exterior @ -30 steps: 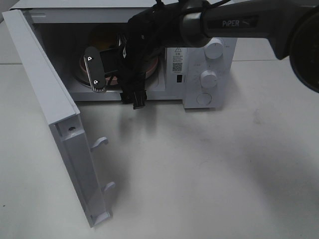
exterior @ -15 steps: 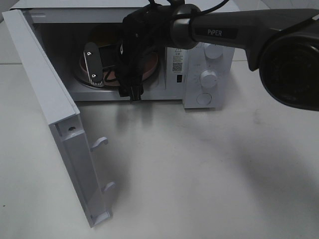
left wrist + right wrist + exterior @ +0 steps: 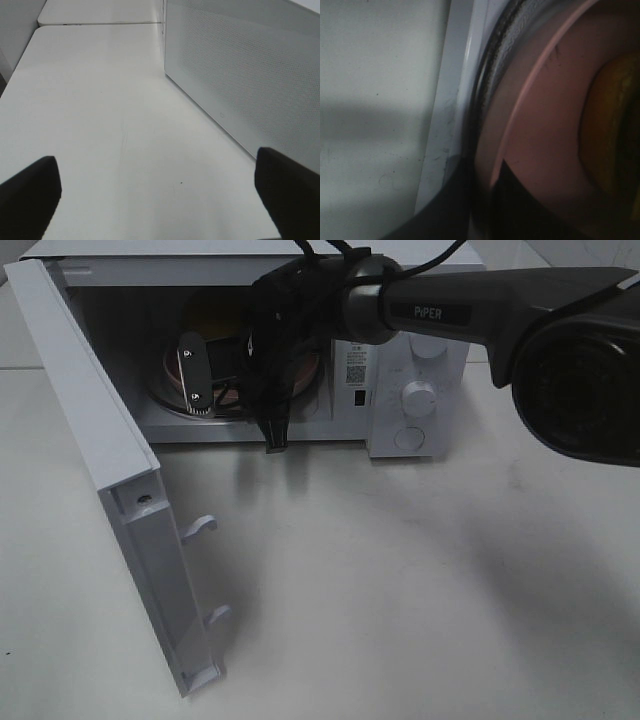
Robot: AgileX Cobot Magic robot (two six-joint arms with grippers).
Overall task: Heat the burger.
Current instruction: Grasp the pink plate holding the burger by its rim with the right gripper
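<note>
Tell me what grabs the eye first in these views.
The black right arm reaches from the right into the white microwave, whose door stands swung wide open at the left. Inside sits the pink plate with the yellow-orange burger on it.

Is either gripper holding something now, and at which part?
The left gripper is open and empty. The right gripper straddles the rim of the pink plate inside the microwave; whether it clamps it cannot be told.
</note>
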